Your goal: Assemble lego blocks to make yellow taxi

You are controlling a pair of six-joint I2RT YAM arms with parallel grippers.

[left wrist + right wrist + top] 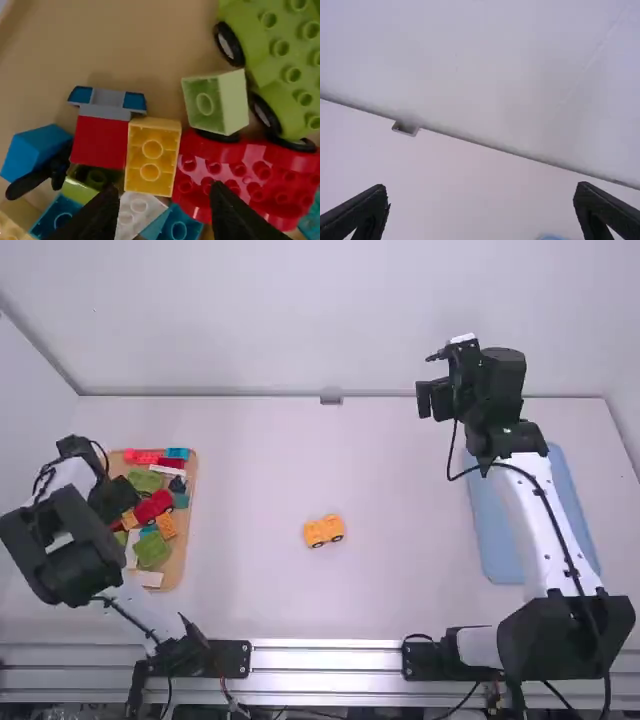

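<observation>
Fingers parted at the high view's left, the left gripper (165, 191) could snag the red car (245, 172) because it crowds the yellow block (151, 161) in the tray (178, 565), while the yellow car (324, 531) sits just below centre and the right gripper (481, 187), spread and empty, hangs upper right.

Back and sides: smooth white walls (250, 320)
Surface: flat white rectangular counter (240, 570)
Near edge: long silvery metal rails (325, 660)
Far edge: small grey bracket (331, 398)
Light: soft — even
</observation>
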